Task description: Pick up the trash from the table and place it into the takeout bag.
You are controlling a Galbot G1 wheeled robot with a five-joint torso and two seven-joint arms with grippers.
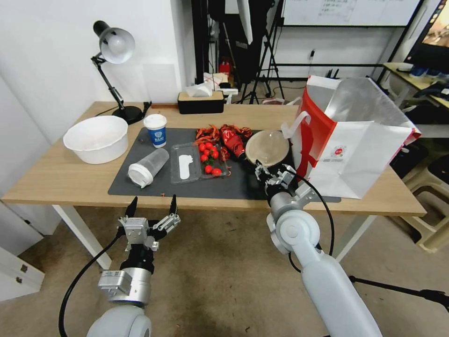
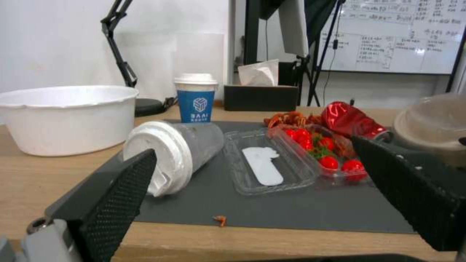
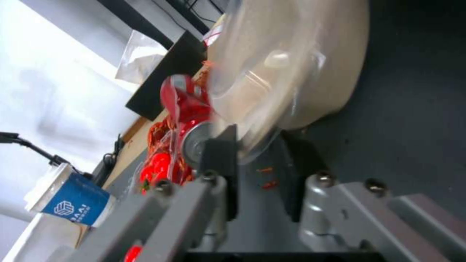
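- The right gripper (image 1: 264,172) reaches over the table's near edge onto the large dark grey mat (image 1: 154,187), with its fingers closed on the near rim of the beige round bowl with a clear domed lid (image 1: 267,147). In the right wrist view the dark pads (image 3: 221,153) pinch the lid's lip, probably because the rim is the only thin part a narrow jaw can span.
- The bowl (image 3: 311,62) sits toward the mat's right end, just beside the large upright white paper takeout bag with red sides and foil lining (image 1: 355,140). The bag stands open-mouthed at the right end of the wide light-wood table (image 1: 56,180), so the carry should be short.
- The crushed red can (image 1: 232,140) lies touching the bowl's left side, and it may shift when the bowl lifts.
- The left gripper (image 1: 152,206) hovers above the near edge, clear of the tabletop, with its fingers (image 2: 111,189) spread wide and holding nothing. I judge it to be waiting.
- Still on the mat: the clear white-lidded cup (image 1: 147,167) on its side near the left end, the white blue-logo paper cup (image 1: 155,130) upright at the far left corner, and the clear plastic clamshell tray of red tomatoes (image 1: 199,161) mid-mat.
- Off the mat, a white round tub (image 1: 97,138) sits at the table's left end.
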